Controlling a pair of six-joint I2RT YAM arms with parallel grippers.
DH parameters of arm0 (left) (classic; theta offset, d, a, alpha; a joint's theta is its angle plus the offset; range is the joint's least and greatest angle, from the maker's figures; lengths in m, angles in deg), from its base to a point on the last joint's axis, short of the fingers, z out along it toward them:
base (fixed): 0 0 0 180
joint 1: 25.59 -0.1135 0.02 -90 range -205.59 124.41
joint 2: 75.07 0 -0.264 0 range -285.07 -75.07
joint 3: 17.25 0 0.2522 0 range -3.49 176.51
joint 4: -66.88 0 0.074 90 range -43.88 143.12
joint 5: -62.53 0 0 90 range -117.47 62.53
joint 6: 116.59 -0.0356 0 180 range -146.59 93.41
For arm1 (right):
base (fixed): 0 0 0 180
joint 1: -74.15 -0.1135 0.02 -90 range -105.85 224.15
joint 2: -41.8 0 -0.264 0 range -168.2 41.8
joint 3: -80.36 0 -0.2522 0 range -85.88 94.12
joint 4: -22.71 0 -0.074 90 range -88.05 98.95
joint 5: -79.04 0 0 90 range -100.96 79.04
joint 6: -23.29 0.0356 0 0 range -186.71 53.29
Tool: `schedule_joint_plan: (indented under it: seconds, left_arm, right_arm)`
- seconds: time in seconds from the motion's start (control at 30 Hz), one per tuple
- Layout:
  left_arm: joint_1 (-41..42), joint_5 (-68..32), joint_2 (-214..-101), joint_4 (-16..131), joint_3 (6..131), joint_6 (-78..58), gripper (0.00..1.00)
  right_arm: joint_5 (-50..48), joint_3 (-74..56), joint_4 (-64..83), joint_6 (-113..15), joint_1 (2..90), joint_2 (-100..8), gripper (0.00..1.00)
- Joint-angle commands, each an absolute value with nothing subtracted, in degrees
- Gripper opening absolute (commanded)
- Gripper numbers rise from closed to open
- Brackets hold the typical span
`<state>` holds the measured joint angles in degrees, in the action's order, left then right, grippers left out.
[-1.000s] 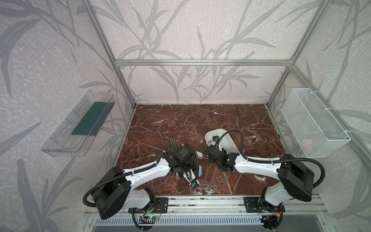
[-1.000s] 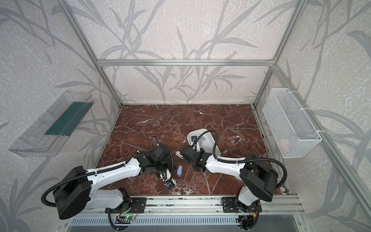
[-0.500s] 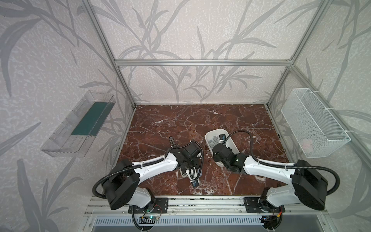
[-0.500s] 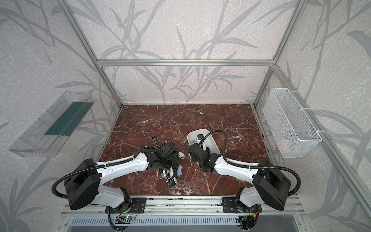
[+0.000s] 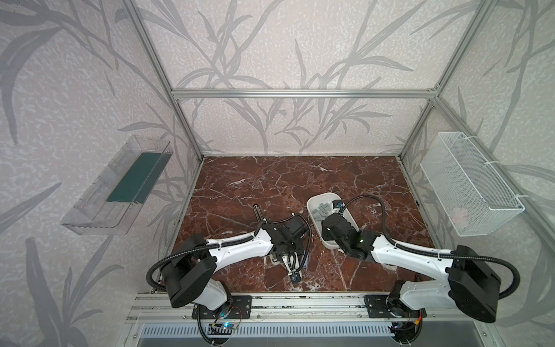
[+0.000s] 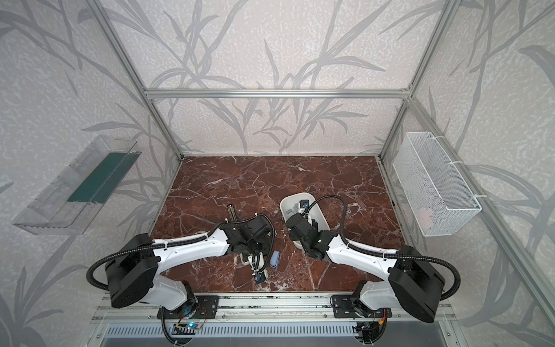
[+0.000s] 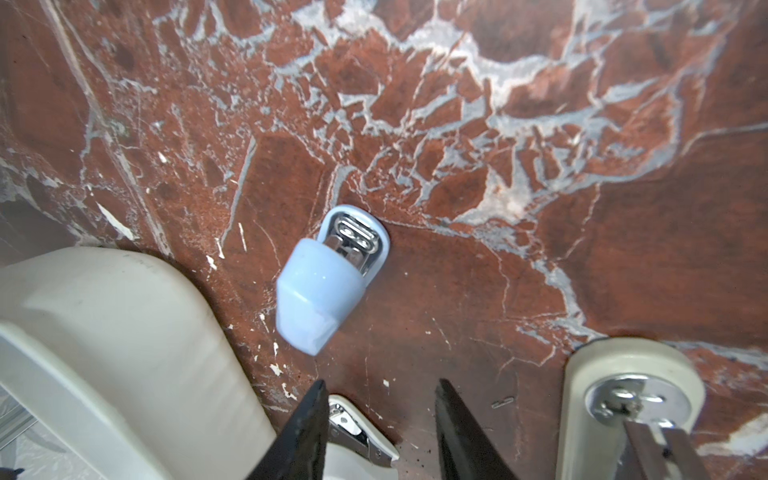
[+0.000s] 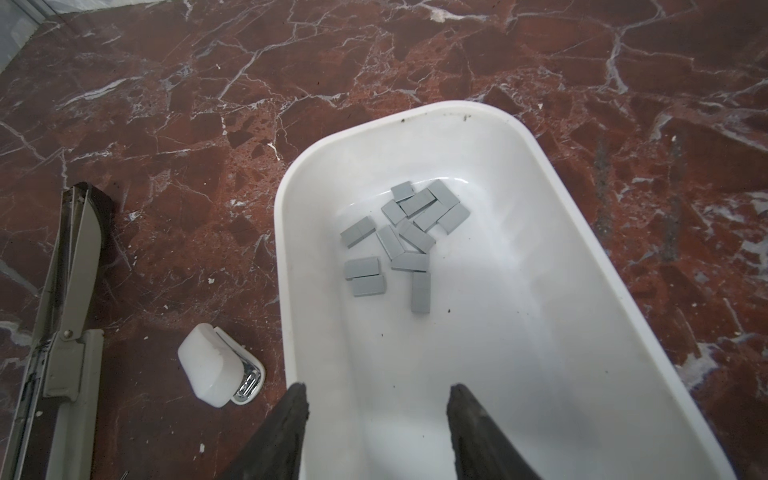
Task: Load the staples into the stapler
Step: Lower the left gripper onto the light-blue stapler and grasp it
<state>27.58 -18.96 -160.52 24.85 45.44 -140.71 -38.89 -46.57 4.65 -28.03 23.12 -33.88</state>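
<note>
Several grey staples (image 8: 399, 237) lie loose in the far half of a white tray (image 8: 552, 174), also seen in both top views (image 5: 322, 208) (image 6: 292, 208). My right gripper (image 8: 376, 386) hangs open over the tray's near half, short of the staples and holding nothing. Three staplers rest on the marble: a long grey opened stapler (image 8: 66, 299) (image 5: 257, 210), a small white stapler (image 8: 216, 368) and a small blue stapler (image 7: 324, 286) (image 6: 274, 259). My left gripper (image 7: 380, 382) is open just above the white stapler (image 7: 357, 432), which lies near one finger. The blue one is ahead of it.
The tray's outer wall (image 7: 104, 332) is close beside my left gripper, and the long stapler's riveted end (image 7: 631, 399) sits on its other side. A wire basket (image 5: 468, 186) and a clear shelf (image 5: 120, 186) hang on the side walls.
My right gripper has moved only a little and is still over the tray. My left gripper has shifted a little to the right, above the white stapler.
</note>
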Motion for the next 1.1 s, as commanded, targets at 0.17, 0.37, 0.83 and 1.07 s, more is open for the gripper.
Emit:
schedule_joint_plan:
  seconds: [0.17,0.37,0.83,1.07]
  left_arm:
    - [31.1,-19.1,-159.6,23.8,48.0,-151.5,0.45]
    - [33.5,-19.6,-161.6,23.6,49.0,-152.1,0.45]
    - [35.4,-24.7,-168.7,21.6,52.2,-153.7,0.45]
    - [35.9,-26.8,-171.8,20.9,53.6,-152.7,0.19]
  right_arm:
    - [-38.4,-46.4,5.3,-28.2,23.4,-34.7,0.56]
    - [-38.4,-46.2,5.4,-28.3,23.4,-35.2,0.56]
    - [-38.6,-46.2,5.5,-28.6,23.5,-35.3,0.56]
    - [-38.5,-46.1,5.7,-28.6,23.7,-35.5,0.56]
